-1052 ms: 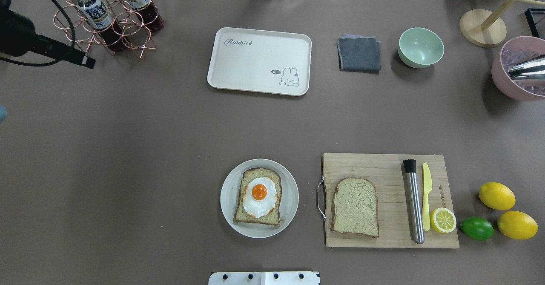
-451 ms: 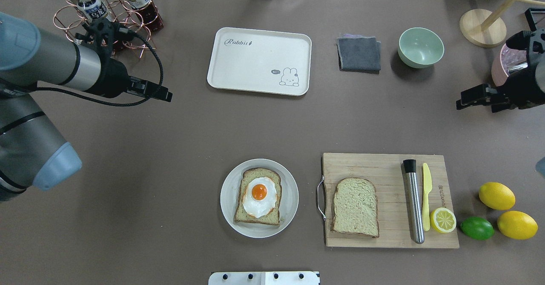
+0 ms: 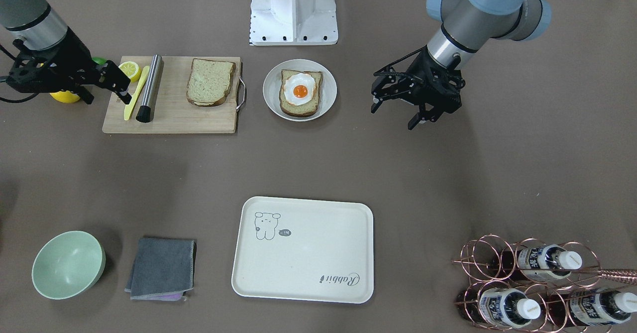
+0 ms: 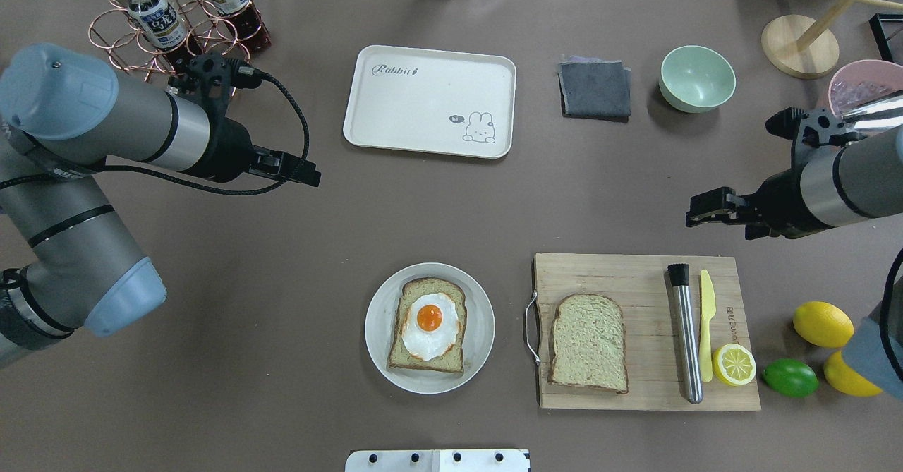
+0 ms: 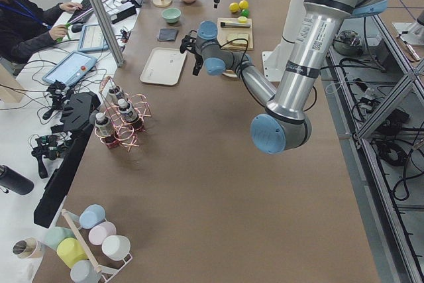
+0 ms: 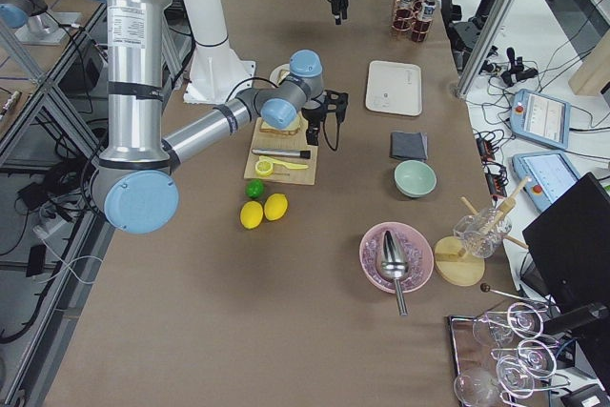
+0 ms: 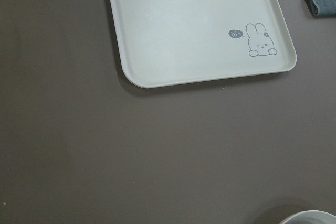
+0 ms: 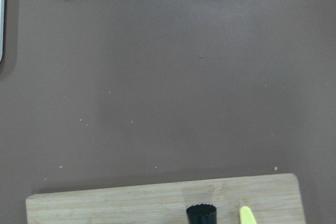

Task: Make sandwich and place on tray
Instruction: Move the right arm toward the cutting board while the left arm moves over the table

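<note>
**Change of state.** Within the last several seconds both arms have advanced from the edges of the overhead view to positions over the surface [image 4: 282,246].

- The left arm [image 4: 106,133] enters from the left edge. The left claw [image 4: 305,174] hangs in the upper left, well apart from tray and plate, with its fingers spread and grasping nothing.
- The right arm [image 4: 839,183] enters from the right edge. The right claw [image 4: 698,212] is likewise released and empty, and hangs near the upper right edge of the cutting board [image 4: 635,274].

Judgement: this is the approach phase only. Neither slice has been contacted and assembly has not started.

**Surface.**

- The cutting board lies lower right and carries the plain slice [image 4: 589,343].
- The tray [image 4: 423,98] lies upper centre and carries no food.
- The plate [image 4: 480,331] lies lower centre and holds the egg-topped slice [image 4: 429,327].
- A bottle rack [image 4: 176,34] stands upper left, and a green bowl [image 4: 697,77] upper right.

**Room.** In the left side view a person [image 5: 30,21] sits at a desk, upper left.
</note>
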Robot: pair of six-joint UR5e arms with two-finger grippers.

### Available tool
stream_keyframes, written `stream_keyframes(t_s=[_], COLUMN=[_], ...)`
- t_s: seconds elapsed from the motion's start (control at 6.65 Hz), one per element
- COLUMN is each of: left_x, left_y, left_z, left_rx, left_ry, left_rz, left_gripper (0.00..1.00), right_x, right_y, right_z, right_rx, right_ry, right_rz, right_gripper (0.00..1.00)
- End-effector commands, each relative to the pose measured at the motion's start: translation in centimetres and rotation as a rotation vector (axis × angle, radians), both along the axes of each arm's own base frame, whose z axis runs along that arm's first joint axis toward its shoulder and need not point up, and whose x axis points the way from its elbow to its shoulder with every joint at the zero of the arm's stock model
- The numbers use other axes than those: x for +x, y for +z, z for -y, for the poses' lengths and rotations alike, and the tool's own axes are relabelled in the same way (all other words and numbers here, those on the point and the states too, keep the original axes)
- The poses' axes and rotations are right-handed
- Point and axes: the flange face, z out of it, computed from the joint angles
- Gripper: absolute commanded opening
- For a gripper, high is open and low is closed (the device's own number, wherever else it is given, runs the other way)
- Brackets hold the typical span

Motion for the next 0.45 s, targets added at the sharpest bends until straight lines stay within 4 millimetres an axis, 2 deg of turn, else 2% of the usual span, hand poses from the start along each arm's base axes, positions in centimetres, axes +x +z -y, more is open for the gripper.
stream_keyframes(t_s=[0.0, 0.15, 0.3], left_x=[0.8, 1.2, 1.2], left_y=[-0.4, -0.4, -0.4], left_z=[-0.4, -0.7, -0.6], left_rx=[0.014, 0.015, 0.019], left_ry=[-0.012, -0.008, -0.018], left_rz=[0.004, 0.005, 0.007], left_gripper=[0.97, 0.97, 0.97], right_x=[-1.9, -1.3, -2.9], right_y=[1.8, 2.9, 2.5], right_z=[-5.1, -6.9, -7.8], right_rx=[0.015, 0.008, 0.009], right_ry=[0.036, 0.049, 0.072], right_rz=[0.083, 0.123, 0.130], right_gripper=[1.00, 0.99, 0.98])
